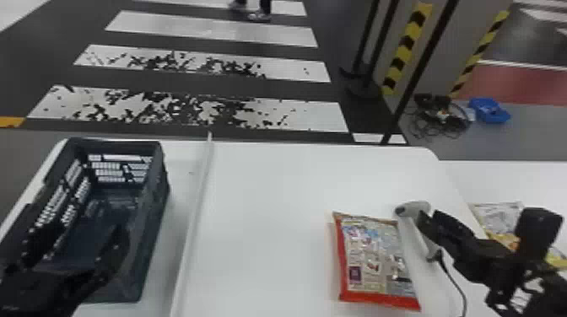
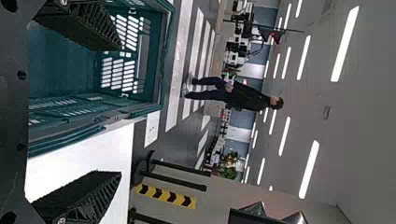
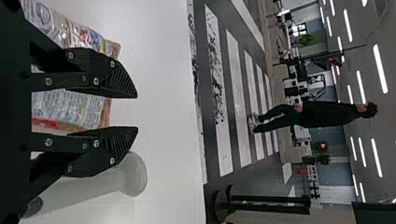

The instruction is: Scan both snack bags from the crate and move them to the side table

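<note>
White stripes cross the dark floor (image 1: 190, 84) at the top of the head view, and below it you have a big white tabletop (image 1: 261, 202). The dark blue-grey plastic crate (image 1: 154, 223) sits on its left side. You can see both snack bags out of it, so that part looks done.

One bag, white and yellow and shiny (image 1: 502, 218), lies on the white side table (image 1: 506, 177) at the right edge of the frame, partly behind your right arm. That one is where you want it. The other, a shiny bag with red edges and small print (image 1: 373, 261), lies flat on the big tabletop, right of the middle and low down. It still has to go across, so I would say you are past halfway. You can't tell from here if either bag has been scanned.

Your right gripper (image 3: 137, 112) is a bit open, with nothing in it. It is just beside the light grey scanner (image 3: 128, 175), which lies between the red-edged bag and the side table. Your left gripper (image 2: 121, 112) is wide open and holds nothing, over the crate at the lower left.

Next, you likely need to scan the red-edged bag if that isn't done, then carry it right. Watch that it doesn't catch the scanner or its thin black cord (image 1: 453, 280).
</note>
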You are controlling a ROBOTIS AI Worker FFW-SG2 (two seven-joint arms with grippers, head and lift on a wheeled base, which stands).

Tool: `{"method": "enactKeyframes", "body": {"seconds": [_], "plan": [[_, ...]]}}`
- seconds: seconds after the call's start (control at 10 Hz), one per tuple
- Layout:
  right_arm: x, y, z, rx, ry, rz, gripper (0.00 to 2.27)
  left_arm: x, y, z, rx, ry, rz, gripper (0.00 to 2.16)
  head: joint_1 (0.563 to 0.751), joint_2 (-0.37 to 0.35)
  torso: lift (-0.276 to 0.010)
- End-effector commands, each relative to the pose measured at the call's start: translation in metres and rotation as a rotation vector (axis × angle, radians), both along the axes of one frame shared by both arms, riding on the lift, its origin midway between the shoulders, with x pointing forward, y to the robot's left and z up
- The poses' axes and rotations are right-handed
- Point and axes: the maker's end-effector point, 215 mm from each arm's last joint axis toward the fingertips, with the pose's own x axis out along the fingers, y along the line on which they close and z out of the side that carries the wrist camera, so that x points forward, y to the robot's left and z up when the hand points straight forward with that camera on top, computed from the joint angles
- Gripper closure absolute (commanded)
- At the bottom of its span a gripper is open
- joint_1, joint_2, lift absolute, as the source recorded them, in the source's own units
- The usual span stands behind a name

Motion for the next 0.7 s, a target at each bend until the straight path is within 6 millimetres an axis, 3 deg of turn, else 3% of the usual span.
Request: {"method": "enactKeyframes", "body": {"seconds": [0.0,0.2,0.6], "plan": [[0.017,-0.033,-0.01,-0.052,0.007,-0.019,0.0,-0.003,0.005,-0.001,0.006,0.003,0.007,0.04,0.695,-0.191,-0.095],[0.029,-0.043,-0.037,-0.074,0.025,-0.008,0.03,-0.008,0.016,-0.003,0.017,0.008,0.025,0.04,0.695,-0.229,-0.095],[0.04,-0.043,-0.073,-0.059,0.021,0.016,0.05,-0.009,0.027,-0.016,0.026,0.027,0.044,0.04,0.695,-0.216,-0.095]]}}
